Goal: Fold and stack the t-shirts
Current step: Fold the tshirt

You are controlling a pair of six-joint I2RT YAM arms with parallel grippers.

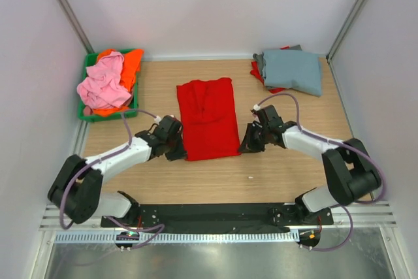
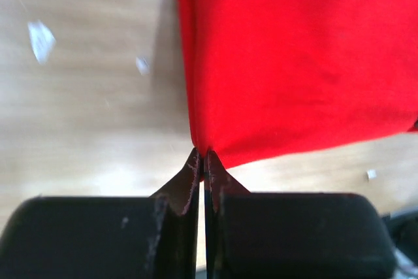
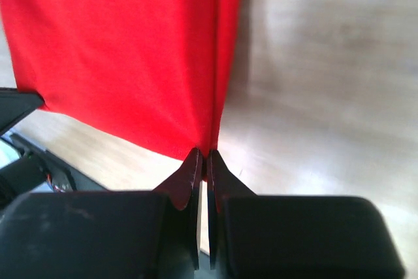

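Observation:
A bright red t-shirt (image 1: 209,117) lies flat in a long folded strip at the table's middle. My left gripper (image 1: 177,150) is shut on its near left corner (image 2: 204,145), the cloth pinched between the tips. On the other side my right gripper (image 1: 247,143) is shut on the near right corner (image 3: 210,143). A grey-blue t-shirt (image 1: 292,70) lies folded at the back right on top of another red one (image 1: 258,70). Pink (image 1: 102,85) and orange (image 1: 130,65) t-shirts are heaped in the bin.
A green plastic bin (image 1: 125,114) stands at the back left against the wall. White walls close in the table on three sides. Bare wood shows in front of the red shirt (image 1: 248,181).

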